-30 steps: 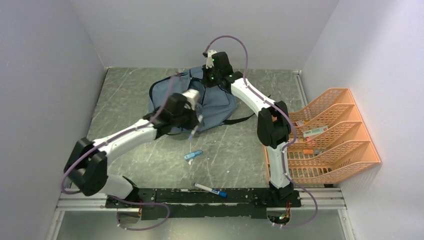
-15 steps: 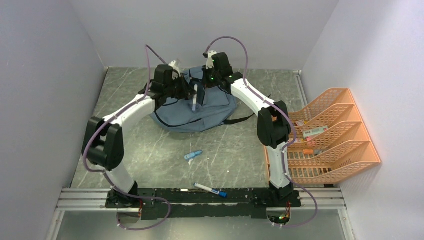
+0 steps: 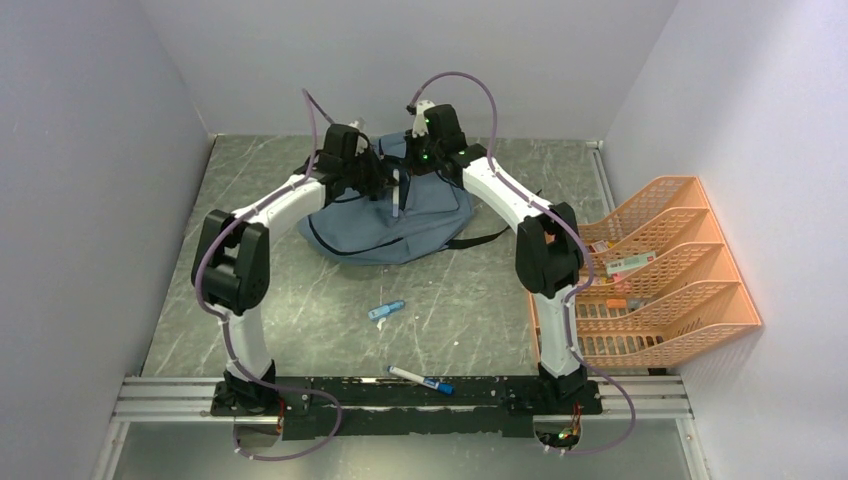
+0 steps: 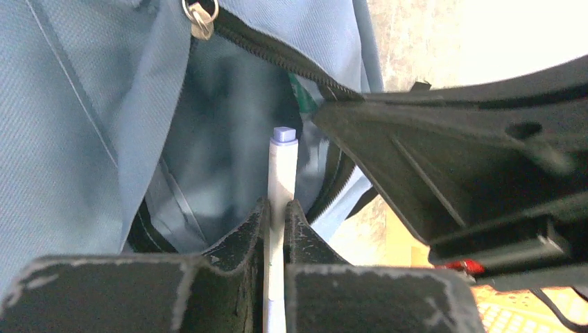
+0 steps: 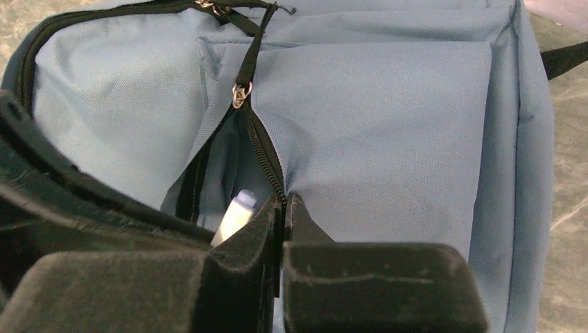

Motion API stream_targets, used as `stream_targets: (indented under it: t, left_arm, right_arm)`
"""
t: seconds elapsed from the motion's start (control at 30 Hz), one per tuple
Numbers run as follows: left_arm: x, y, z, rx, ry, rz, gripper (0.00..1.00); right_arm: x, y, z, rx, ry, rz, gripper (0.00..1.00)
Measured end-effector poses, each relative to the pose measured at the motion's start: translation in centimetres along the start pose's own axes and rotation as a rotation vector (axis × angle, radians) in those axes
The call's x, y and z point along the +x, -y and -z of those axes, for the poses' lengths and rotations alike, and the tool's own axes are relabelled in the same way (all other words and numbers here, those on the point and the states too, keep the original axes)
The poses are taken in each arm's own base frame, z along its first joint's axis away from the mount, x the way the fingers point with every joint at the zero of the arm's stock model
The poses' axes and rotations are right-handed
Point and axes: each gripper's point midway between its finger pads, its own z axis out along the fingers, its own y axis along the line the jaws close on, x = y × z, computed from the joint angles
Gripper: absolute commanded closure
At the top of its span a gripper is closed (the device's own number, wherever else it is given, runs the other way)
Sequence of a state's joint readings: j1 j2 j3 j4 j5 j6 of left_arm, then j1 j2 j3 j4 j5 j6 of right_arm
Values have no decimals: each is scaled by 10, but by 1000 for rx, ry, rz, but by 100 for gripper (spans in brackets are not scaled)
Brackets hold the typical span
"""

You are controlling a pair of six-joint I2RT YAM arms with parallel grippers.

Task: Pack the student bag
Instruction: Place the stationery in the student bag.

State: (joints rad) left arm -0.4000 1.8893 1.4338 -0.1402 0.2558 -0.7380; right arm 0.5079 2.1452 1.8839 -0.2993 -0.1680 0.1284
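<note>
Student bag (image 3: 425,225) lies flat at the far middle of the table (image 3: 480,290), grey-blue, with a black strap trailing out on its right side. Both arms reach over it and meet above its upper half.

The left gripper (image 4: 276,208) is clenched on a white pen (image 4: 282,166) with a pale lilac end. The pen points into the dark mouth of the unzipped front pocket (image 4: 222,118). The right gripper (image 5: 283,205) is clamped on the black zip edge of that pocket, partway along the side of the opening.

The bulky black body of the right gripper fills the right half of the left wrist view, touching or just beside the pocket mouth and crowding the pen's right side. The right wrist view has the left gripper as a dark mass at its lower left, just beside the pen tip.

An orange tray rack (image 3: 660,270) stands against the right wall, well apart from the bag, with a few small items in its tiers. On the bare table between the arms lies a small blue object (image 3: 386,309), too small to name with confidence. Nearer the arm bases is a white marker (image 3: 420,379) with a blue end.

Only the overhead view clearly shows the rack and the loose items. Only the wrist views show the silver zip pull (image 5: 240,95) hanging at the top of the opening, with the pen's end level with the zip teeth.
</note>
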Motion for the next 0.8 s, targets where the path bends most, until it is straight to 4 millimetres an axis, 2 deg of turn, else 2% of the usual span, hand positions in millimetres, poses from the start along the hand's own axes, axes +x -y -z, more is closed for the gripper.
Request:
stream_targets:
  t: [0.2, 0.37, 0.6, 0.63, 0.8]
  left_arm:
    - [-9, -6, -19, -20, 10, 27, 95]
    - [-18, -19, -33, -40, 18, 69, 95]
    - [-43, -27, -55, -34, 52, 111, 94]
    - [-45, -25, -57, -28, 52, 112, 90]
    - [-45, -19, -62, 4, 35, 116, 49]
  right_arm:
    - [2, -5, 0, -5, -2, 3, 100]
    - [4, -11, -1, -8, -6, 10, 100]
    - [6, -20, -2, -4, -7, 26, 100]
    - [6, -21, -2, -3, -6, 28, 100]
    - [6, -22, -3, 8, -5, 40, 100]
